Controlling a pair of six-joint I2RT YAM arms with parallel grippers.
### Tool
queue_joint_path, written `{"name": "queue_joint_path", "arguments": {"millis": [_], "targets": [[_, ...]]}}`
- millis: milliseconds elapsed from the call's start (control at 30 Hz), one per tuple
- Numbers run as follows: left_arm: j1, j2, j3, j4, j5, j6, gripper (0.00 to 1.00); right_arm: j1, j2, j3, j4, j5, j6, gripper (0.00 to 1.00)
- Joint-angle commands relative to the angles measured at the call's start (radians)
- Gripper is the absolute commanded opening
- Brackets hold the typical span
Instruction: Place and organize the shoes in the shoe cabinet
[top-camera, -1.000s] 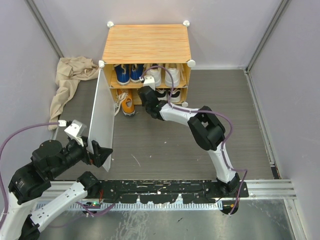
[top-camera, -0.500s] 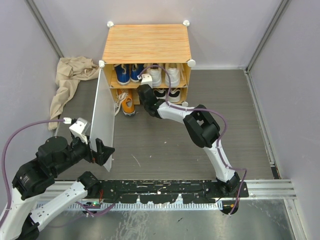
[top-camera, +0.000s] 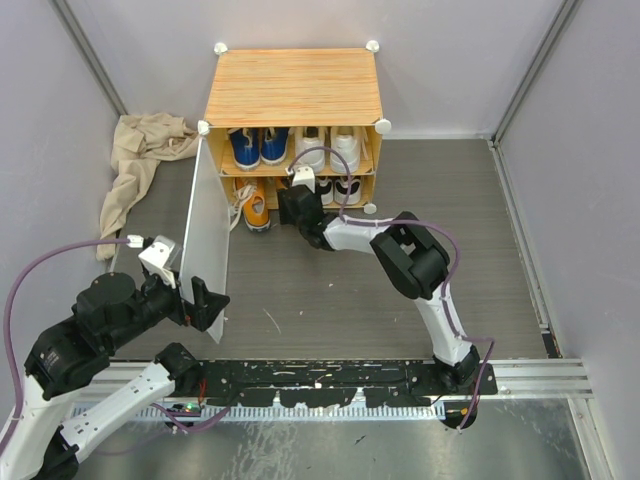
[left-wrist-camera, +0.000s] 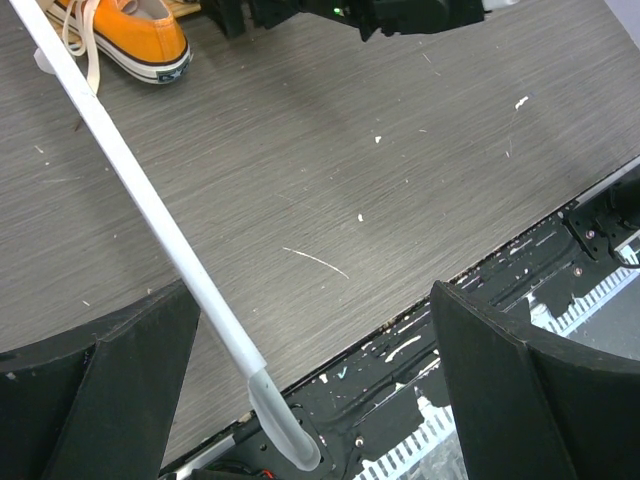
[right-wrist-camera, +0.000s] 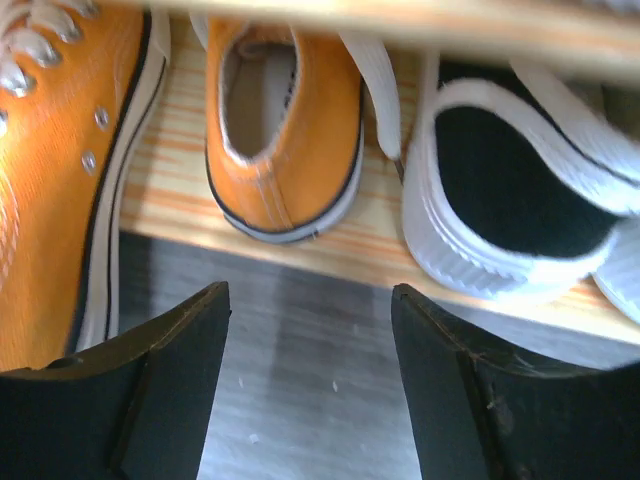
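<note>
The shoe cabinet (top-camera: 293, 85) stands at the back with its pale door (top-camera: 205, 230) swung open toward me. Blue shoes (top-camera: 255, 145) and white shoes (top-camera: 330, 148) fill the upper shelf. On the lower shelf an orange shoe (right-wrist-camera: 280, 130) sits beside a black shoe with a white sole (right-wrist-camera: 520, 190). A second orange shoe (top-camera: 256, 210) lies on the same shelf at the cabinet's left front. My right gripper (right-wrist-camera: 310, 330) is open and empty just in front of the lower shelf. My left gripper (left-wrist-camera: 315, 340) is open, with the door's edge (left-wrist-camera: 150, 210) passing between its fingers.
A crumpled beige cloth (top-camera: 140, 160) lies on the floor left of the cabinet, against the wall. Grey walls close in on both sides. The dark rail (top-camera: 340, 375) with the arm bases runs along the near edge.
My right gripper has opened, left the orange shoe on the lower shelf and drawn back a little. The left arm shifted slightly along the door, then held still.
</note>
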Motion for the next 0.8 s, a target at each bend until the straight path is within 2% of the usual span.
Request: {"name": "queue_joint_path", "arguments": {"millis": [0, 133, 333, 767], "targets": [[-0.002, -0.007, -0.003, 0.05, -0.004, 0.004, 0.98, 0.025, -0.187, -0.089, 0.103, -0.012, 0.011, 0.72], [-0.002, -0.01, 0.003, 0.045, -0.005, 0.006, 0.98, 0.047, -0.277, -0.17, 0.117, -0.11, -0.015, 0.74], [-0.002, -0.016, -0.002, 0.051, -0.008, 0.008, 0.98, 0.053, -0.308, -0.208, 0.125, -0.373, -0.069, 0.73], [-0.001, -0.027, -0.005, 0.053, -0.013, 0.01, 0.98, 0.057, -0.139, -0.03, 0.112, -0.434, -0.045, 0.72]]}}
